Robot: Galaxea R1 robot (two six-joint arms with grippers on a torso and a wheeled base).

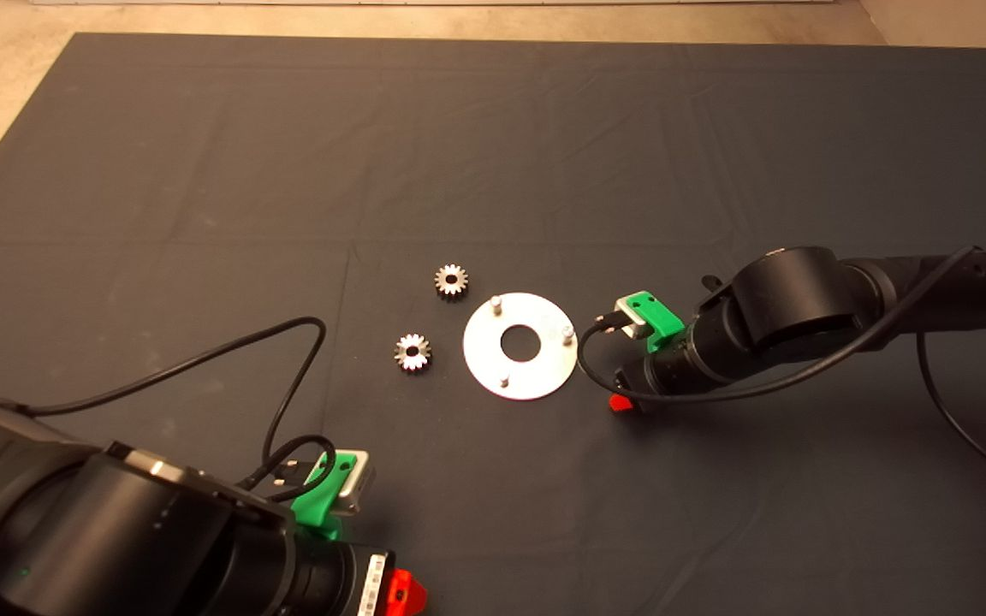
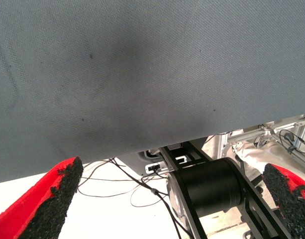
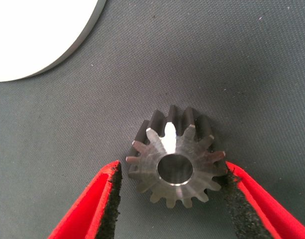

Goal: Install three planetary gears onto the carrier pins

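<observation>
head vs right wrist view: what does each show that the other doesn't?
Head only: two planetary gears lying on the mat beside the carrier disc, its three bare carrier pins, and the left gripper parked at the lower left edge.
Right wrist only: a third gear flat on the mat between the right gripper's closing fingers.
Both: the disc and the dark mat.

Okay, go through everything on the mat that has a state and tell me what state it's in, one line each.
Gear near the right claw: flat on the mat, between the fingers, one pad touching.
Other two gears: loose on the mat beside the disc.
Carrier disc: flat, all three pins bare.
Right claw: closing, around the gear.
Left claw: open, parked at the mat's near edge.
</observation>
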